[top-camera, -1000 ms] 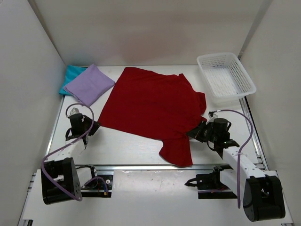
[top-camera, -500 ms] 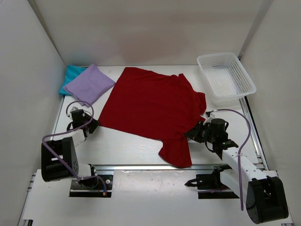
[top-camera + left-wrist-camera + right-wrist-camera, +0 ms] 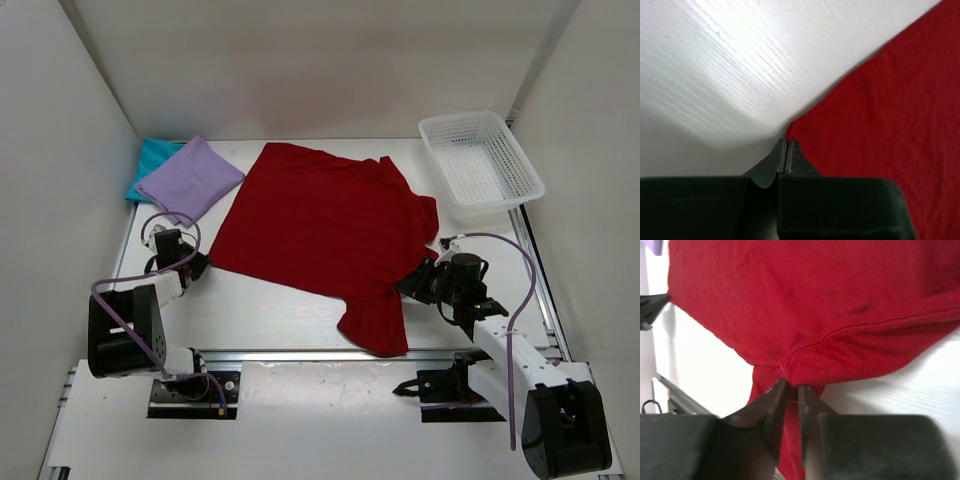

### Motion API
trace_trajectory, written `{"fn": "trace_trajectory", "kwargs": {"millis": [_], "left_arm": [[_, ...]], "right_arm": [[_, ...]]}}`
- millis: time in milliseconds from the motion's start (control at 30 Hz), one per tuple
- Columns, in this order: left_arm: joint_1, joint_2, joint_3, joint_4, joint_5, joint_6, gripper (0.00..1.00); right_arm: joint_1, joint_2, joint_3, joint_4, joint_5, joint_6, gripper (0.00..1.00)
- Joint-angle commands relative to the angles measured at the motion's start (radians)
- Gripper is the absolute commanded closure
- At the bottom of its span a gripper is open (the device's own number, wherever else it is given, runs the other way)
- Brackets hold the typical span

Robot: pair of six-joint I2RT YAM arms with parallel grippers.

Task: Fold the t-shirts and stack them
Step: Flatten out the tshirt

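The dark red t-shirt [image 3: 325, 225] lies spread flat mid-table, one sleeve hanging toward the front edge. A folded lavender t-shirt [image 3: 190, 180] rests on the teal t-shirt [image 3: 150, 160] at the back left. My left gripper [image 3: 198, 266] is shut, and its tips [image 3: 786, 144] sit right at the near left corner of the red cloth [image 3: 880, 100]. My right gripper [image 3: 408, 285] is at the shirt's right side by the sleeve. Its jaws [image 3: 792, 388] stand a narrow gap apart, with a hemmed fold of red cloth [image 3: 850, 355] resting at their tips.
A white mesh basket [image 3: 530, 180] stands at the back right. White walls close in the left, right and back. A metal rail [image 3: 330, 355] runs along the front, just below the hanging sleeve.
The left arm has moved its elbow toward the back of the table while its gripper stayed at the shirt's corner and closed. The right jaws have parted slightly; the shirt has not shifted.
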Motion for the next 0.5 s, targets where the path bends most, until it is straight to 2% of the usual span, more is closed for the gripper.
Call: {"fn": "trace_trajectory", "kwargs": {"millis": [0,67,167,333,400,433,467], "left_arm": [[-0.031,-0.089,0.050,-0.007,-0.023,0.008,1.00],[-0.043,-0.132,0.053,-0.022,-0.010,0.007,1.00],[-0.043,-0.230,0.022,-0.030,0.008,0.019,1.00],[0.019,-0.325,-0.060,-0.047,0.091,0.022,1.00],[0.039,-0.359,-0.086,-0.056,0.117,0.030,1.00],[0.052,-0.377,-0.103,-0.059,0.125,0.028,1.00],[0.056,-0.394,-0.119,-0.061,0.128,0.027,1.00]], "right_arm": [[-0.008,0.023,0.029,-0.007,0.071,-0.036,0.83],[-0.031,0.056,0.046,-0.004,0.079,-0.045,0.79],[-0.060,0.140,0.051,0.029,0.070,-0.039,0.66],[-0.039,0.273,0.088,0.081,0.148,-0.030,0.59],[-0.054,0.356,0.143,0.108,0.104,-0.028,0.72],[-0.057,0.422,0.179,0.136,0.095,-0.027,0.86],[-0.062,0.488,0.204,0.151,0.088,-0.028,0.94]]}}
